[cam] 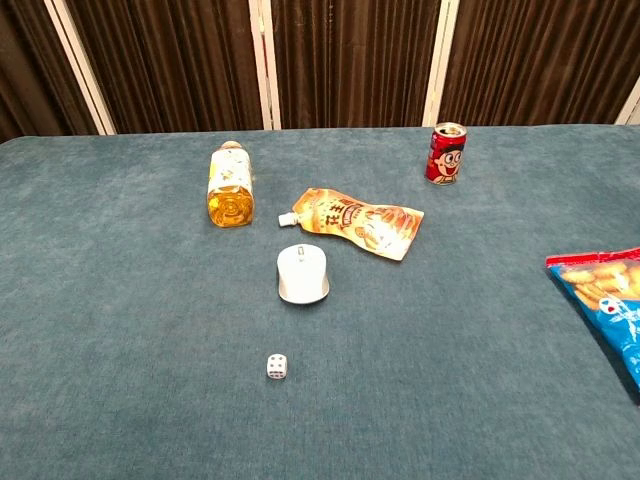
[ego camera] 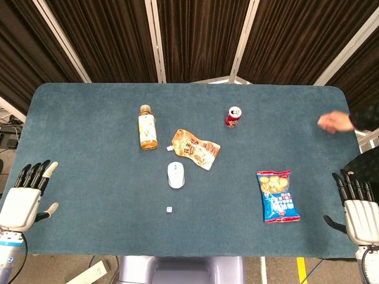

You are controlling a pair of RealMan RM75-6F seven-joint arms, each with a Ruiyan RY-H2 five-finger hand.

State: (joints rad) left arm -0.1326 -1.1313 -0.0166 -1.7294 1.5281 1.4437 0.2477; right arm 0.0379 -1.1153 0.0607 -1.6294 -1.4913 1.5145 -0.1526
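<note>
The robot's left hand (ego camera: 25, 198) hung above the table's (ego camera: 89, 118) near left edge, fingers spread and holding nothing. Well apart from it, a drink bottle (ego camera: 147, 128) lay on its side on the blue cloth, with an orange spouted pouch (ego camera: 196, 149) just beside it. A white mouse (ego camera: 176, 174) sat near the pouch, and a small die (ego camera: 169, 209) lay in front of the mouse. A red can (ego camera: 234, 116) stood farther back. A blue snack bag (ego camera: 278, 196) lay nearest the right hand (ego camera: 359, 210), which hung above the near right edge, fingers apart and empty. A person's hand (ego camera: 335, 122) touched the far right edge.
</note>
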